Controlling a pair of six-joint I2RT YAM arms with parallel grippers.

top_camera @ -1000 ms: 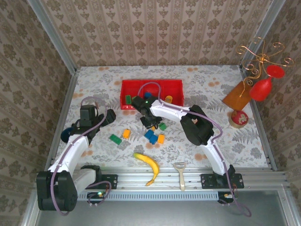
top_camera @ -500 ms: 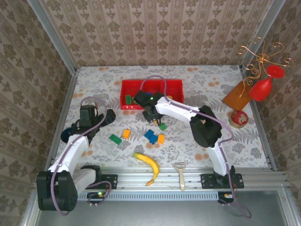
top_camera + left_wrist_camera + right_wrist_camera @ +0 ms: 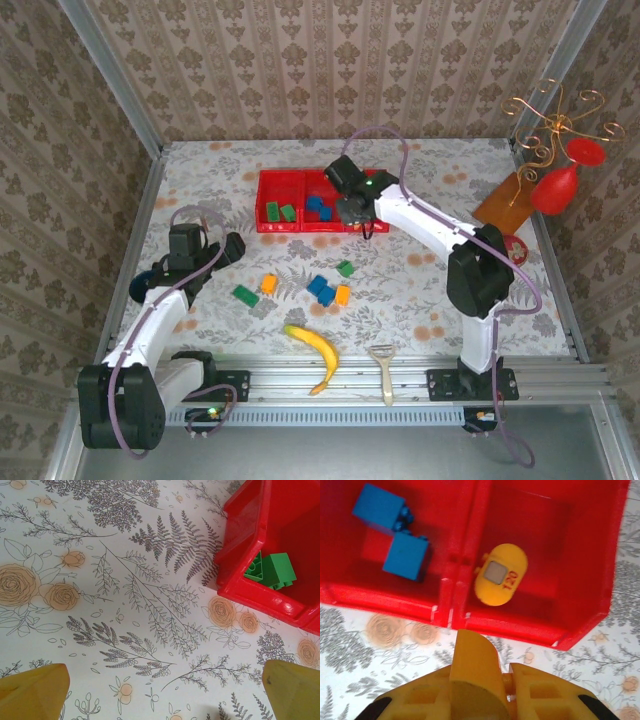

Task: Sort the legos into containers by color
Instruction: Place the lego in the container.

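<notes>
Right gripper (image 3: 352, 210), overhead view: at the near right part of the red tray (image 3: 262, 200), its arm stretched across the desk (image 3: 430, 290) from the right.
Left gripper (image 3: 228, 248), overhead view: over bare desk at the left, on the near side of the tray's left corner and apart from it.
Tray, overhead view: toward the far side of the desk, three compartments in a row. Green bricks (image 3: 280, 212) lie in the left one and blue bricks (image 3: 320, 208) in the middle one.
Loose bricks, overhead view: six on the desk between tray and arm bases. They are a green brick (image 3: 245, 295), an orange brick (image 3: 268, 284), a second green brick (image 3: 345, 268), two blue bricks (image 3: 320, 288) and a second orange brick (image 3: 342, 295).
Other things, overhead view: banana (image 3: 315, 350) and peeler (image 3: 383, 368) at the near edge.
Left gripper (image 3: 162, 685), left wrist view: fingers (image 3: 32, 692) wide apart, nothing between them, patterned desk below.
Tray corner (image 3: 245, 540), left wrist view: upper right, green bricks (image 3: 272, 570) inside against the wall.
Right gripper (image 3: 480, 695), right wrist view: clamped on an orange-yellow held brick (image 3: 472, 655) that stands up between the fingers (image 3: 545, 690). It is just outside the tray wall (image 3: 510, 625) nearest it, roughly in line with the divider.
Tray contents, right wrist view: two blue bricks (image 3: 407, 557) touching, in the middle compartment. A rounded orange-yellow piece (image 3: 500, 575) marked 120 lies in the right compartment.
</notes>
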